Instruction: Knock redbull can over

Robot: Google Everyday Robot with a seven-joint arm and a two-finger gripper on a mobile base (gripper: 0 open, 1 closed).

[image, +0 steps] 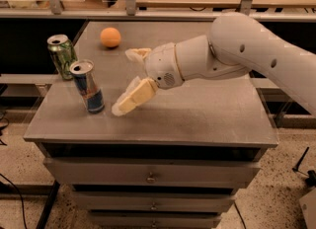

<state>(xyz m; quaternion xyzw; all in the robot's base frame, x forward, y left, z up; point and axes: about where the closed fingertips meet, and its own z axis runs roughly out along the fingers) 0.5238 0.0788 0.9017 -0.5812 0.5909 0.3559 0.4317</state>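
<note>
The redbull can, slim, blue and silver with a silver top, stands upright near the left front of the grey cabinet top. My gripper is open, just to the right of the can. Its cream fingers are spread wide: the near finger points down-left, its tip a small gap from the can's base, and the far finger lies behind. The white arm reaches in from the right.
A wider green can stands upright just behind and left of the redbull can. An orange ball lies at the back of the top. Drawers are below the front edge. A rail and shelf run behind.
</note>
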